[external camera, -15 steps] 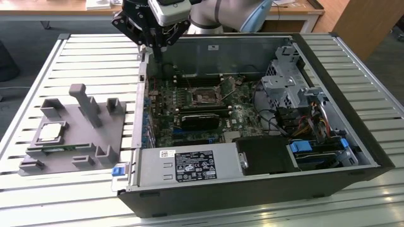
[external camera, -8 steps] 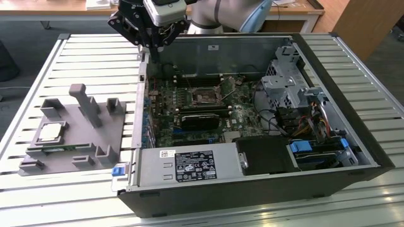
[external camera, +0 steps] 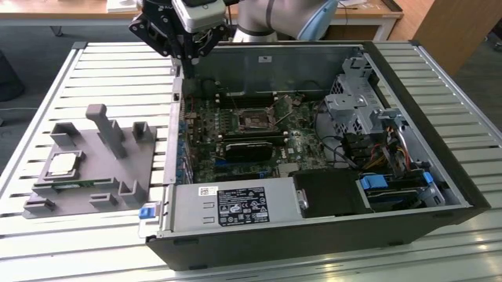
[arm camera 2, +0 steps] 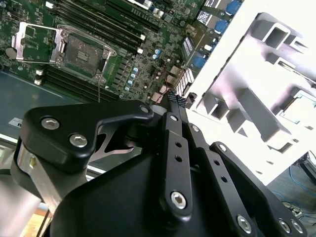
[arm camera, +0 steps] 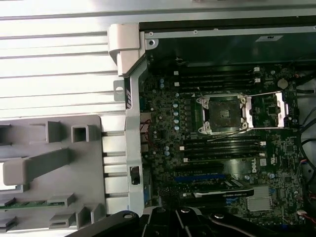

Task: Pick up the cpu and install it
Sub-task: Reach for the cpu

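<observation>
Exterior view: bright, even, soft light, source dir. can't tell. Pale slatted counter (external camera: 94,76) has mild sheen and only faint shadows. PC case (external camera: 267,61) interior is dimmer, far wall shaded.

Second wrist view: grey tray (arm camera 2: 256,69) blown out to near white. Black end effector (arm camera 2: 174,98) is v. dark, w/ small glints on screws (arm camera 2: 79,140).

First wrist view: motherboard (arm camera: 222,143) evenly lit, counter bright.

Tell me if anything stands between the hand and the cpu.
Nothing covers the cpu on the grey tray. The tray's tall post stands roughly between it and the hand; a slanted path might meet it, while a drop from above looks clear.
</observation>
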`<action>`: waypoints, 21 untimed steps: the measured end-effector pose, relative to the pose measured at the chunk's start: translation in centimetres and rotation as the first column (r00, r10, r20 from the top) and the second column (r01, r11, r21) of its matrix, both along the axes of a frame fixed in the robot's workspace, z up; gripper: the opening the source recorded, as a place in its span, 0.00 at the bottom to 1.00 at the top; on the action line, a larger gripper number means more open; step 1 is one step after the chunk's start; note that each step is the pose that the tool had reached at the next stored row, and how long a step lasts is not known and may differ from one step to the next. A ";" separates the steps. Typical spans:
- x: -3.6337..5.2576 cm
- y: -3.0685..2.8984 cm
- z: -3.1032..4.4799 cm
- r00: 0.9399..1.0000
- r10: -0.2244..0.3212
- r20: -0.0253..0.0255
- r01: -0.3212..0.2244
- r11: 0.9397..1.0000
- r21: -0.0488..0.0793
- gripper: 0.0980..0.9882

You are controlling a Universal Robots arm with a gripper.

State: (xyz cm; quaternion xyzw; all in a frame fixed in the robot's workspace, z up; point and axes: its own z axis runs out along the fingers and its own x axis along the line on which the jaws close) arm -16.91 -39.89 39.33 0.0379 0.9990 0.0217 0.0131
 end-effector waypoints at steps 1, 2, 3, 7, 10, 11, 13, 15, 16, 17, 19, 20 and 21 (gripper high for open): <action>-0.07 0.00 0.00 1.000 0.000 0.000 0.000 1.000 0.000 0.01; -0.14 0.00 0.00 1.000 0.000 0.000 0.000 1.000 0.000 0.01; -0.21 0.00 0.00 1.000 0.000 0.000 0.000 1.000 0.000 0.01; -0.50 0.00 0.00 1.000 0.000 0.000 0.000 1.000 0.000 0.01; -0.72 0.00 0.00 1.000 0.000 0.000 0.000 1.000 0.000 0.01; -0.80 0.00 0.00 1.000 0.000 0.000 0.000 1.000 0.000 0.01; -0.96 0.00 0.00 1.000 0.000 0.000 0.000 1.000 0.000 0.01; -1.12 0.00 0.00 1.000 0.000 0.000 0.000 1.000 0.000 0.01; -1.20 0.00 0.00 1.000 0.000 0.000 0.000 1.000 0.000 0.01; -1.28 0.00 0.00 1.000 0.000 0.000 0.000 1.000 0.000 0.01; -1.45 0.00 0.00 1.000 0.000 0.000 0.000 1.000 0.000 0.01; -1.53 0.00 0.00 1.000 0.000 0.000 0.000 1.000 0.000 0.01; -1.62 0.00 0.00 1.000 0.000 0.000 0.000 1.000 0.000 0.01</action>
